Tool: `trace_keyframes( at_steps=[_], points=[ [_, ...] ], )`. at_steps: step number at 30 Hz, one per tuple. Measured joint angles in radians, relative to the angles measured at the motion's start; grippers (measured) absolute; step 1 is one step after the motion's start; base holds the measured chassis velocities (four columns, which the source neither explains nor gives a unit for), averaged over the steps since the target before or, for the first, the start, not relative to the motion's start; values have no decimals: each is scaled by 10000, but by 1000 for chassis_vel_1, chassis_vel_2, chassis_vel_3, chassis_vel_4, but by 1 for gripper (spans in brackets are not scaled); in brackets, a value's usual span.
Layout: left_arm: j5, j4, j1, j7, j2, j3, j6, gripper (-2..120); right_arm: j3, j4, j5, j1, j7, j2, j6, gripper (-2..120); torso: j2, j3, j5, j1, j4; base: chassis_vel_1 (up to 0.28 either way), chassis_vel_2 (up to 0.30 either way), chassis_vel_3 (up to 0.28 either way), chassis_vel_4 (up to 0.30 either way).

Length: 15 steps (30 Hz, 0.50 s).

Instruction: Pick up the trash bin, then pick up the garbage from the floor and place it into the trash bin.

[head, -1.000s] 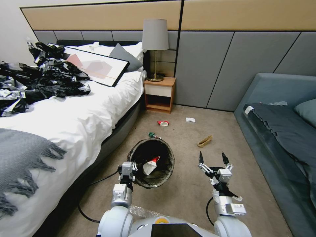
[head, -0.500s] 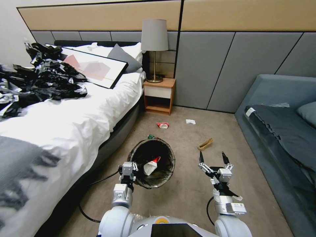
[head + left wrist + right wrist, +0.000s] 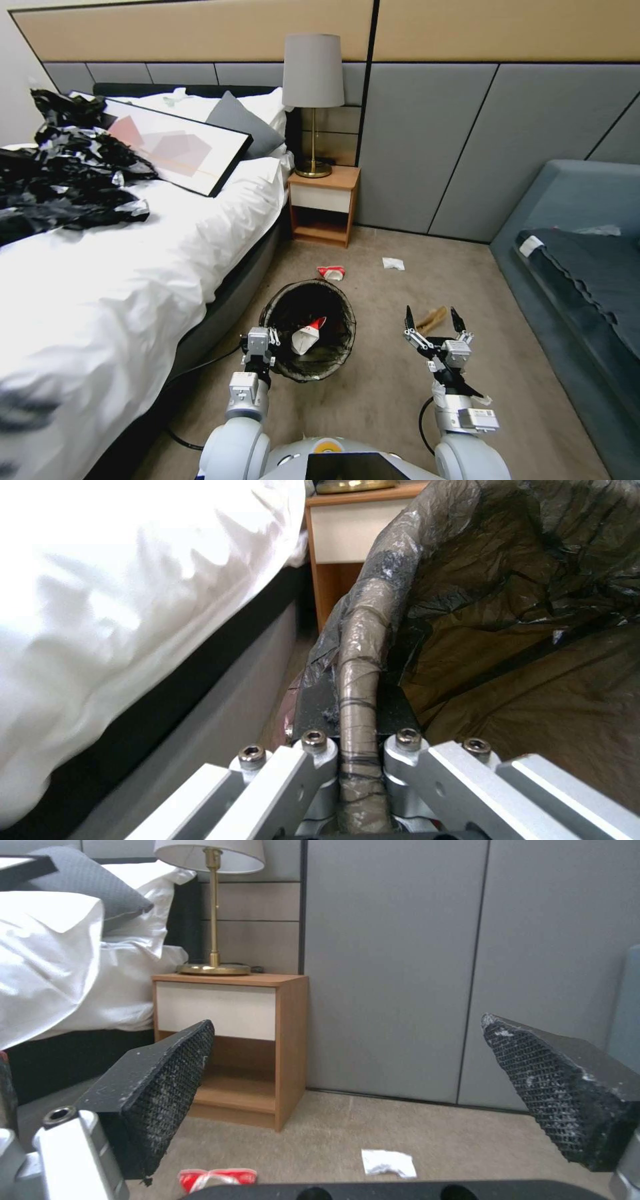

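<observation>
With the left end effector point(image 3: 262, 339) clamped on the trash bin point(image 3: 308, 329) rim, collecting continues; the wide-open right end effector point(image 3: 432, 321) must descend onto the brown paper piece point(image 3: 433, 318).

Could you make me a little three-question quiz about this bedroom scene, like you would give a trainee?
1. True or false: the left gripper is shut on the rim of the trash bin.
2. What lies inside the trash bin? A) a red-and-white wrapper B) a lamp C) a pillow
3. Fill in: the right gripper is ____, holding nothing.

Key:
1. True; the left wrist view shows the bagged rim clamped between its fingers.
2. A, the red-and-white wrapper.
3. Open; the brown paper piece, white tissue and another red-and-white wrapper lie on the floor beyond it.
</observation>
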Motion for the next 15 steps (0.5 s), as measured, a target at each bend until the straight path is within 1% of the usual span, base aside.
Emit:
trace_keyframes(
  at_steps=[5, 8, 10, 15],
  points=[
    [0, 0, 1, -1, 14, 7, 0, 1, 70, -54, 8, 40, -73, -2, 110, 100, 0, 0, -1, 0, -1, -220, 218, 232, -225],
    [0, 0, -3, -2, 17, 21, 0, 1, 201, -137, 1, 129, -192, 1, 309, 100, -1, 1, 0, 2, -1, -190, 193, 161, -174],
    [2, 0, -3, -2, 18, 28, 0, 1, 309, -190, -64, 188, -260, 8, 445, 100, 0, 1, 1, 2, 0, -86, 87, 104, -115],
    [6, 12, 0, -3, 18, 43, 0, 1, 374, -267, -127, 236, -308, 26, 559, 100, 0, -1, 1, -1, 0, 15, -18, -21, 14]
  ],
)
